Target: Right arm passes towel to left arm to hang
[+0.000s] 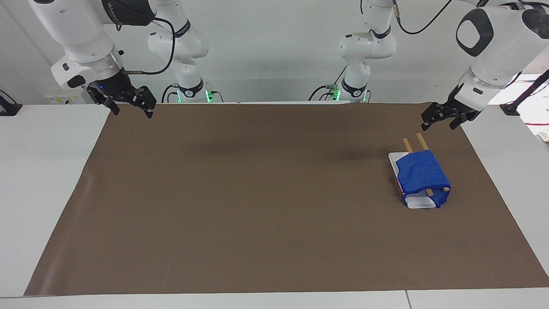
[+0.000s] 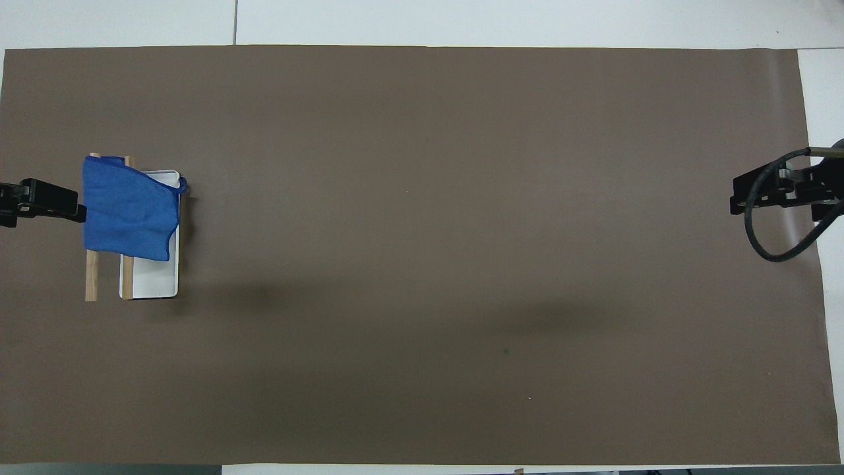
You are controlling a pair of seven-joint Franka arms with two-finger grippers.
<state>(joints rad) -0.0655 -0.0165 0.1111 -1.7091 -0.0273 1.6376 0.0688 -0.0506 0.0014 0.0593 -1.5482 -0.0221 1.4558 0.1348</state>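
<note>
Hovering at upper right of the facing frame, the left gripper [image 1: 439, 119] holds its fingers apart; the right gripper [image 1: 131, 105], upper left, likewise. The towel [image 1: 421, 174] drapes over two wooden bars [image 1: 421, 140], right of centre, long axis along them.

White table [image 1: 38, 180], covered almost end to end by a brown mat [image 1: 257, 206]. On the mat, toward the left arm's end: a white tray [image 2: 155, 284] and two wooden slats [image 2: 91, 280] lying side by side. Draped over the slats and tray, a blue towel [image 1: 420, 174].
</note>
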